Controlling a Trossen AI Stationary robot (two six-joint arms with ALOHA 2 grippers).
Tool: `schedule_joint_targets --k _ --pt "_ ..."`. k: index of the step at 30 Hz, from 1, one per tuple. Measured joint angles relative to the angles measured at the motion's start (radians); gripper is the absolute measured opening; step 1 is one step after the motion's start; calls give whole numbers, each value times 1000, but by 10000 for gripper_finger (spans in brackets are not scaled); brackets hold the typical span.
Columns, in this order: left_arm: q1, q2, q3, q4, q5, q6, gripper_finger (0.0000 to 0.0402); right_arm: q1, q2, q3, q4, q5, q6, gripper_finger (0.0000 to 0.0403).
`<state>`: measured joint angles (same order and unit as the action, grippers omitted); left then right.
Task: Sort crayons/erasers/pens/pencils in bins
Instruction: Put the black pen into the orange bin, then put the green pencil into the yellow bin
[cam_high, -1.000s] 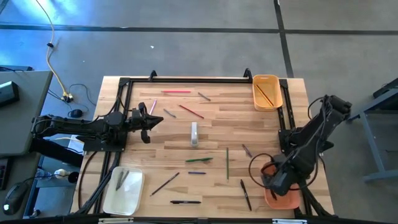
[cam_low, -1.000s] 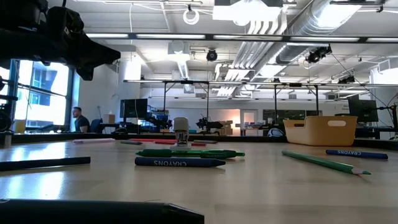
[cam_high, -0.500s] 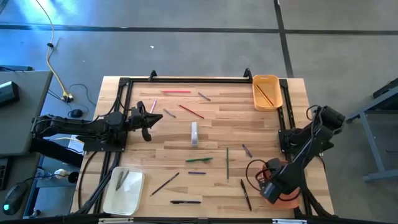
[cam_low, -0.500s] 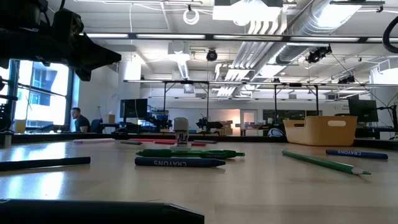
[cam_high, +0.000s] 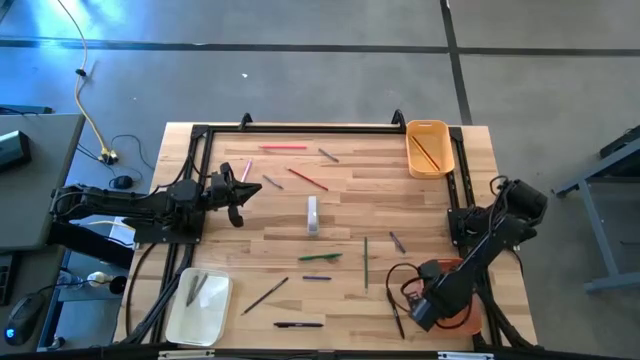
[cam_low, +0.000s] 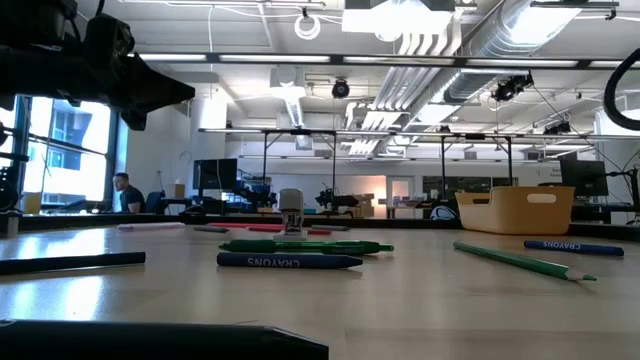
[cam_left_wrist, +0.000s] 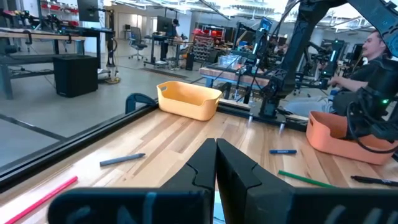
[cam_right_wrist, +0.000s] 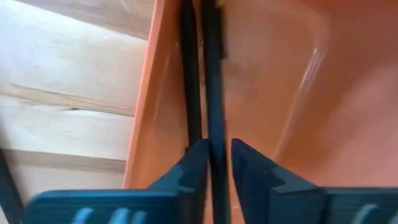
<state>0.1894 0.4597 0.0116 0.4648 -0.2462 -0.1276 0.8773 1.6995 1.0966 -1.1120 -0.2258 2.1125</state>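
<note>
My right gripper (cam_high: 424, 304) hangs over the left end of the larger orange bin (cam_high: 463, 320) at the table's near right corner, opening to let go of a black pen (cam_right_wrist: 213, 74). A second dark pen (cam_right_wrist: 189, 74) lies inside the bin along its wall (cam_right_wrist: 149, 93). My left gripper (cam_high: 243, 192) waits shut above the table's left side, its fingers (cam_left_wrist: 216, 163) together. Loose on the wood lie two more black pens (cam_high: 298, 324) (cam_high: 396, 312), a green pencil (cam_high: 365, 262), a brown pencil (cam_high: 265, 295) and red pencils (cam_high: 308, 179) (cam_high: 284, 148). My right gripper has the black pen between its two parting fingers (cam_right_wrist: 194, 163), which come from above and lie across the stick (cam_right_wrist: 214, 134). The pen runs out past the fingers over the orange bin's floor. I cannot tell whether it touches the bin.
A small yellow-orange bin (cam_high: 429, 147) with a stick in it stands at the far right. A cream-white bin (cam_high: 199, 306) sits at the near left. A white eraser (cam_high: 313, 215), crayons (cam_low: 290, 261) and a green marker (cam_low: 305, 246) lie mid-table. Black frame rails edge the table.
My right arm has swung down and toward the table's near left, carrying its gripper from over the middle of the orange bin to that bin's left end. The left arm and the loose things have stayed where they were.
</note>
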Motion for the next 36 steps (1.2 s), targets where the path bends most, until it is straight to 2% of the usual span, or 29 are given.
schedule_joint_targets --k 5,10,13,15,20,23,26,32,36 --pt "0 0 0 0 0 0 1 -26 -42 0 -24 -79 -41 117" --pt "0 0 0 0 0 0 1 -43 -123 33 -41 -81 -71 130" --pt "0 0 0 0 0 0 0 -57 -173 54 -70 -75 -71 115" --pt "0 0 0 0 0 0 1 -71 -199 67 -67 -29 -72 95" --pt "0 0 0 0 0 0 0 -117 -252 81 -3 247 -130 16" --pt "0 0 0 0 0 0 1 -162 -253 81 19 349 -180 12" --pt "0 0 0 0 0 0 0 -226 -219 81 44 364 -229 19" --pt "0 0 0 0 0 0 0 -367 -91 81 237 367 -380 6" --pt "0 0 0 0 0 0 1 -437 -8 80 331 365 -415 13"
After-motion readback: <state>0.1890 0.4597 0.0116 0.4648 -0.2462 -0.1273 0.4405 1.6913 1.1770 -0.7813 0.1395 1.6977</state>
